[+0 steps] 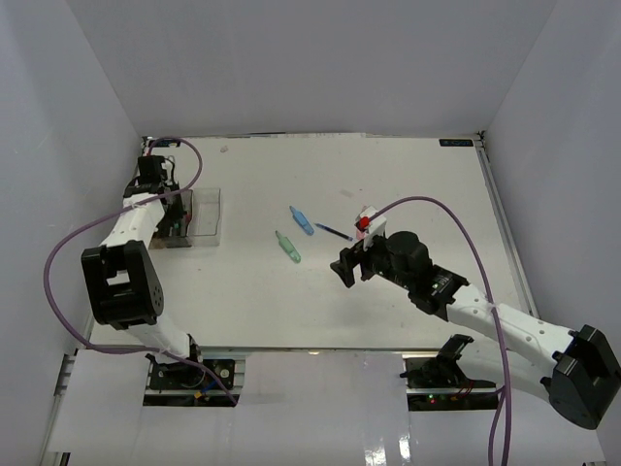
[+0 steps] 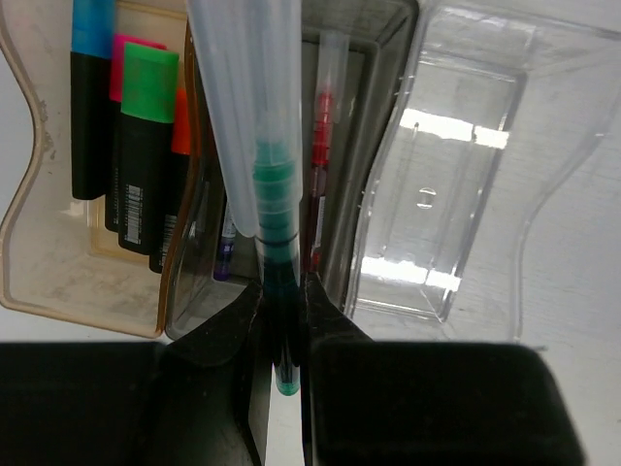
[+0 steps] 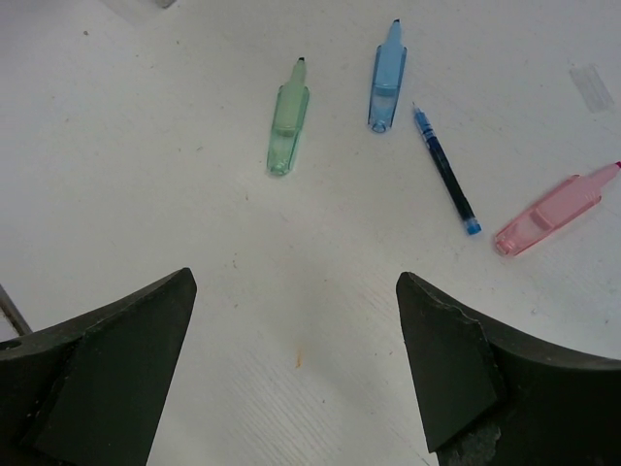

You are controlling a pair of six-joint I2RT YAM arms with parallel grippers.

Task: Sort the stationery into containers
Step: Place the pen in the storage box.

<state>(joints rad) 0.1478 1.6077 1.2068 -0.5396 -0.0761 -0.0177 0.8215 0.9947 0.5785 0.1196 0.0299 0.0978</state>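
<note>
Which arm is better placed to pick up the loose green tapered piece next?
Right. The right fingers, open and holding nothing, hang just short of the green piece. The left fingers are clamped on a green pen at the containers.

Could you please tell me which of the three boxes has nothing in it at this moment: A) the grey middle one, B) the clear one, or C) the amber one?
B: the clear box shows only bare plastic, while the amber box holds highlighters and the grey box holds a red pen.
</note>
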